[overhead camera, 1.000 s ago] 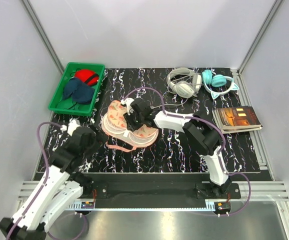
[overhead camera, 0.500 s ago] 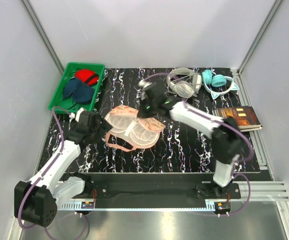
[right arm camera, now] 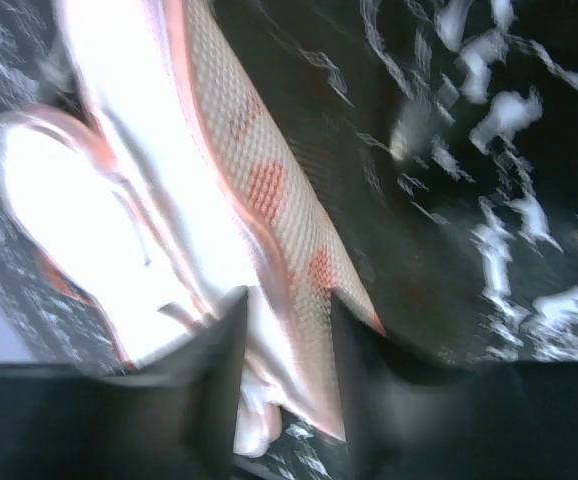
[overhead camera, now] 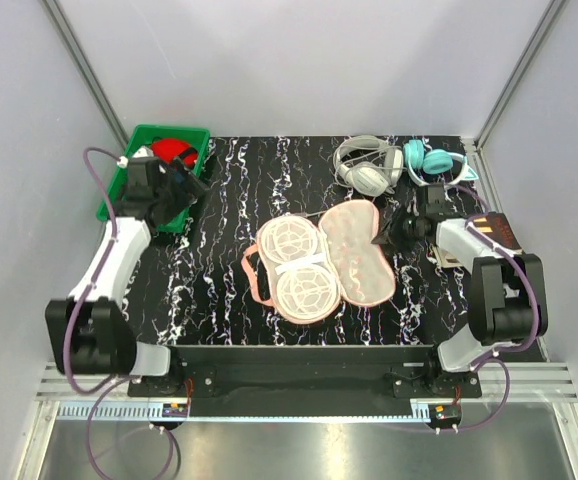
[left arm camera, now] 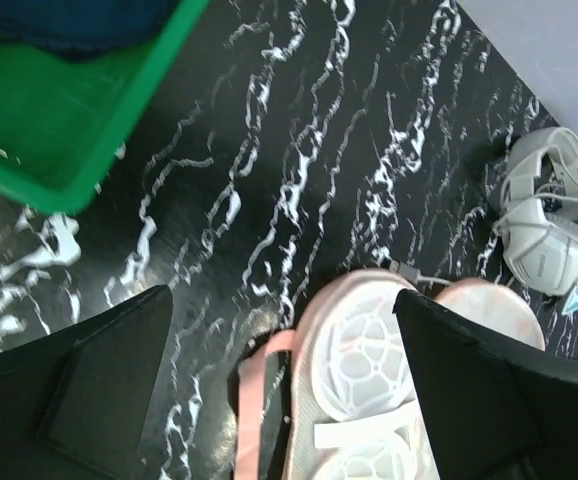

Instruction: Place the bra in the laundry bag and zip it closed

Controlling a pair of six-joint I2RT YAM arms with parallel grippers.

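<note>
Within the last second the laundry bag point(overhead camera: 319, 262) had opened mid-frame, ready for loading, and my released left gripper point(overhead camera: 187, 181) swung toward the bra point(overhead camera: 174, 152) upper left; I couldn't tell the right gripper's point(overhead camera: 387, 232) hold.

Far left, a green bin point(overhead camera: 114, 208) holds what seems a dark blue garment point(left arm camera: 59, 15); far right — white headphones point(overhead camera: 366, 165), teal headphones point(overhead camera: 434, 165), a book point(overhead camera: 501, 228) nearer.

Bare mat point(overhead camera: 224, 215) lies between green bin point(overhead camera: 117, 208) and laundry bag point(overhead camera: 354, 265).
</note>
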